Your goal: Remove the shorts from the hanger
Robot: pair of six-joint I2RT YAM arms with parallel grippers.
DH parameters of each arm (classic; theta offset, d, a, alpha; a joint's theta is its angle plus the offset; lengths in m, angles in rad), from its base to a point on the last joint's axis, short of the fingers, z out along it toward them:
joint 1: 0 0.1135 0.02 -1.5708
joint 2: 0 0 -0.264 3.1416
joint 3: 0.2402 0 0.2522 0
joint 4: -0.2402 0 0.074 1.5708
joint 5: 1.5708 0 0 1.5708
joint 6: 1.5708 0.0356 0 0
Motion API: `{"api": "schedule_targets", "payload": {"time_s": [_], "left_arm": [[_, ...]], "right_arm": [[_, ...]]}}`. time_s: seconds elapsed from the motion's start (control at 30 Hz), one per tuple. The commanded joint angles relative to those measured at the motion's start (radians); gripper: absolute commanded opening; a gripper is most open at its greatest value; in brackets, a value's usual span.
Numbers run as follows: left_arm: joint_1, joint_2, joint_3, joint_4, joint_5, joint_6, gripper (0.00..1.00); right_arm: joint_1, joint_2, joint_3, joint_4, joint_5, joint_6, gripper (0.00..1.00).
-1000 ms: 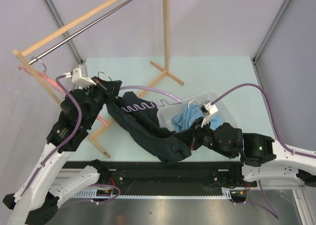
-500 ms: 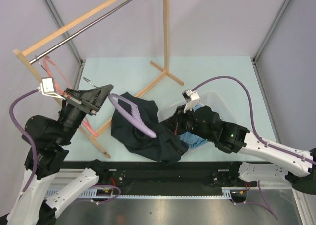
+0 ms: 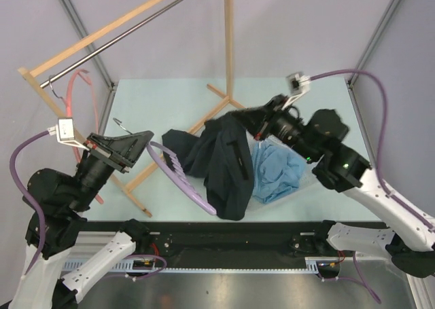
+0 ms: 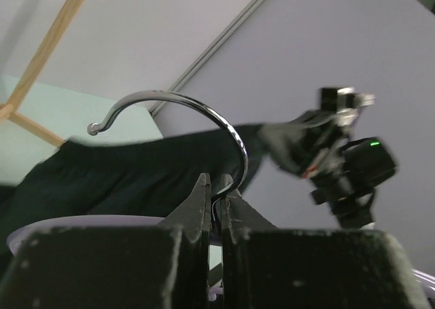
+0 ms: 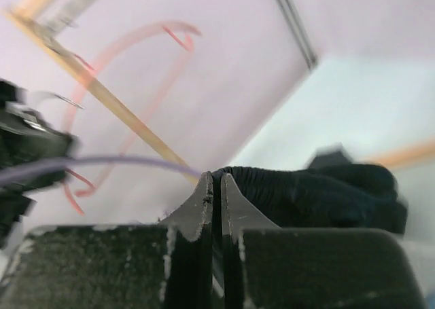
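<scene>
L gripper (image 3: 146, 138) clamped tight on the shiny metal hook (image 4: 204, 108) of the lilac plastic hanger (image 3: 182, 180). Wrist cam confirms: fingers pinched together right at the hook's base, no gap. The hanger's held high over the pale green table (image 3: 170, 98), its loop sloping down toward the near edge.

R gripper (image 3: 246, 114) also closed, pinching the big navy-black cloth shorts (image 3: 228, 170) by the gathered waistband. R wrist cam shows ribbed dark cloth squeezed between the fingertips. Shorts lifted at that end and draped down in a long fold toward the near edge. Their left part bunches just beside the hanger's upper bar. Can't tell if any cloth is hooked on it.

Sky-blue cloth shorts (image 3: 279, 173) lie crumpled under the R arm, touching the dark pair's right side.

Back left: pink hanger (image 3: 85, 81) hangs on the wood-framed rack (image 3: 228, 44).
</scene>
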Motion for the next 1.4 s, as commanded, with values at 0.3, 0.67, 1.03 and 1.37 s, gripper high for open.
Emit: {"api": "schedule_targets", "payload": {"time_s": [0.3,0.67,1.03,1.37], "left_arm": [[0.005,0.007,0.019,-0.011,-0.014,0.092,0.01],[0.005,0.009,0.015,-0.006,0.001,0.083,0.0],[0.005,0.047,-0.005,0.008,0.122,0.071,0.0],[-0.002,0.053,-0.011,-0.055,0.129,0.071,0.0]], "right_arm": [[-0.002,0.015,0.718,-0.043,0.173,-0.428,0.0],[-0.002,0.03,0.703,-0.037,0.262,-0.54,0.0],[-0.005,0.122,0.73,0.012,0.306,-0.603,0.0],[-0.006,0.082,0.744,-0.065,0.371,-0.606,0.0]]}}
